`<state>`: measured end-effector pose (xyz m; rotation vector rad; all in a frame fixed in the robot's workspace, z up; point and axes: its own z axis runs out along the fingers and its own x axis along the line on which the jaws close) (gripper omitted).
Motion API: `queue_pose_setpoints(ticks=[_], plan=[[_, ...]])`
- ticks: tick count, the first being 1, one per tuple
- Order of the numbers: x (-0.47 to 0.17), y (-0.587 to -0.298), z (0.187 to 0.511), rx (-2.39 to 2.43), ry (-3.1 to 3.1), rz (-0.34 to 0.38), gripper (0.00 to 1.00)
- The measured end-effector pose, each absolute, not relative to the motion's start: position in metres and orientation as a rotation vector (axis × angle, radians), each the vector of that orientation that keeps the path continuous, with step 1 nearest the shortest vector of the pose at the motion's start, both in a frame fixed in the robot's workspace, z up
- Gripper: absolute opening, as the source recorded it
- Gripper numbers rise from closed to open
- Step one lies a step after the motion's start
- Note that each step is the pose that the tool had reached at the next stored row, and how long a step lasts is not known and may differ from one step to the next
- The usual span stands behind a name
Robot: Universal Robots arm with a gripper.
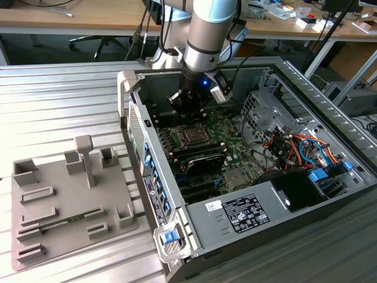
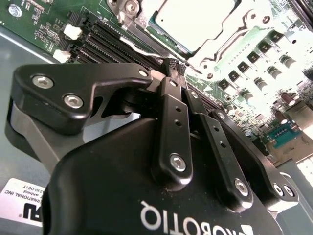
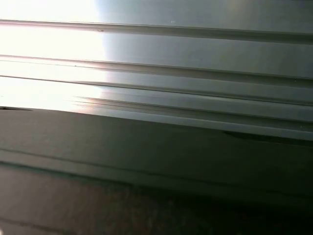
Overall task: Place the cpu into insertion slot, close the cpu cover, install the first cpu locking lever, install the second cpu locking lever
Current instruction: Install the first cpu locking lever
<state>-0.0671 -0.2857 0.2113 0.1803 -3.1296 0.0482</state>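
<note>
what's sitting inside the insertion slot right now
The cpu, silvery top up, lies in the insertion slot, with the cpu cover framing it. The socket contacts beneath are covered.

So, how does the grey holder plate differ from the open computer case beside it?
The holder plate is light grey, low and flat, with raised blocks and one post; the computer case is a dark, deep open box holding a green motherboard. The tool hangs over the case, not the plate. Both lie on the ribbed metal table.
</note>
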Motion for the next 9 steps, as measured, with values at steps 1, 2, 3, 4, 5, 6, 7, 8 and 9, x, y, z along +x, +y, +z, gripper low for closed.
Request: queue_pose_setpoints(ticks=[1, 2, 3, 4, 5, 6, 7, 8, 9], plan=[[-0.0669, -0.2857, 0.211, 0.18, -3.13, 0.048, 0.11], [-0.0666, -0.2857, 0.2108, 0.18, -3.13, 0.048, 0.11], [-0.0659, -0.2857, 0.2106, 0.18, -3.13, 0.048, 0.11], [-0.0649, -0.2857, 0.2102, 0.18, -3.13, 0.048, 0.11], [-0.064, -0.2857, 0.21, 0.18, -3.13, 0.048, 0.11], [-0.0629, -0.2857, 0.2097, 0.18, -3.13, 0.048, 0.11], [-0.061, -0.2857, 0.2093, 0.18, -3.13, 0.048, 0.11], [-0.0596, -0.2857, 0.2088, 0.18, -3.13, 0.048, 0.11], [-0.0589, -0.2857, 0.2086, 0.18, -3.13, 0.048, 0.11]])
